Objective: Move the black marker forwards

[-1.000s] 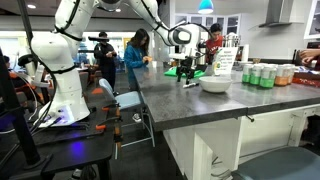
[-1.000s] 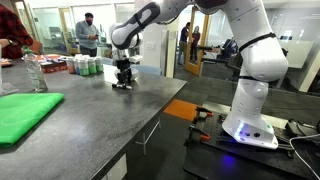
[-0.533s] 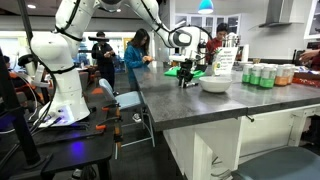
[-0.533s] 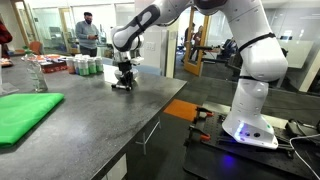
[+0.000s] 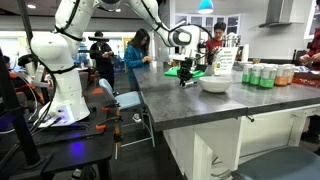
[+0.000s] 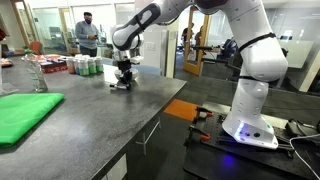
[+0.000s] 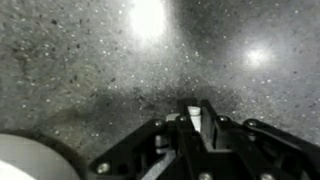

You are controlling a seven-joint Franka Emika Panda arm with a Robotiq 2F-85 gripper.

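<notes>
My gripper [image 7: 197, 112] stands straight down on the grey speckled counter [image 7: 90, 60], with its fingers drawn together. Between them I see a thin stick with a pale end, the black marker [image 7: 193, 120], clamped lying flat in the narrow gap. In both exterior views the gripper [image 5: 186, 80] [image 6: 122, 84] reaches the counter surface near the far end, and part of the marker shows beside its fingers there. The white bowl [image 5: 214, 84] sits right beside the gripper, and its rim [image 7: 28, 158] shows in the lower left corner of the wrist view.
A green flat mat [image 6: 25, 112] lies near the counter's front in an exterior view. A row of cans [image 5: 262, 75] [image 6: 85, 66] stands at the back. People stand beyond the counter. The counter edge [image 6: 130, 125] drops off toward the robot base [image 6: 248, 125].
The fingers have closed in on the marker over the last second. The arm has stayed at the same spot on the counter.
</notes>
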